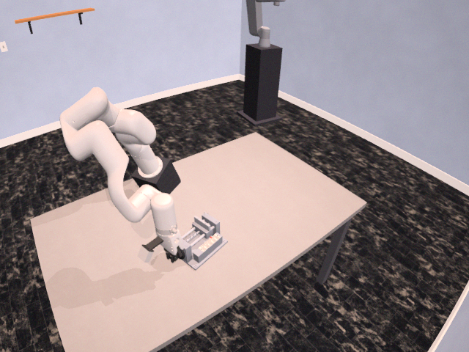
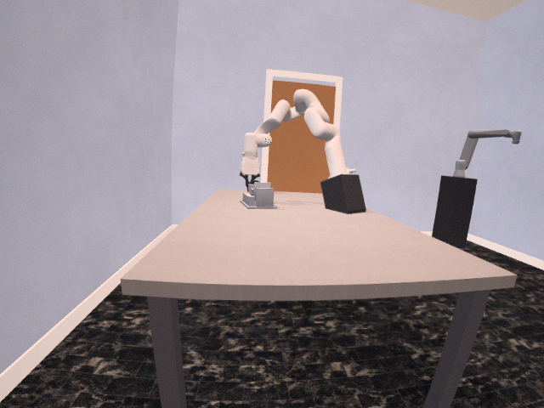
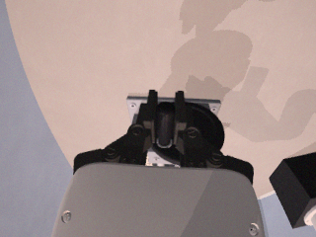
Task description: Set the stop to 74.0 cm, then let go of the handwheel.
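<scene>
Top view: the arm was bent down over the near-left part of the table, with the gripper right at the left end of the little grey jig. The handwheel was mostly hidden under the wrist there, just a dark bit showing. A pale scale strip showed on the jig; I couldn't read any numbers off it, so no idea how far the stop was from its mark.

Exterior view: the gripper came straight down onto the jig, which sat near the table's far left edge. There was lots of bare table on the side away from that edge. The arm's black base stood well apart.

Wrist view: this one settled it. The fingers were clamped on the dark handwheel, one each side of its knob, so it was grasping the wheel, not just hovering.

My read: the grip was done and the turning step came next. That would call for carrying the knob in a circle around the wheel's axis, then opening up. The table surface under the wheel looked like the tight spot.
</scene>
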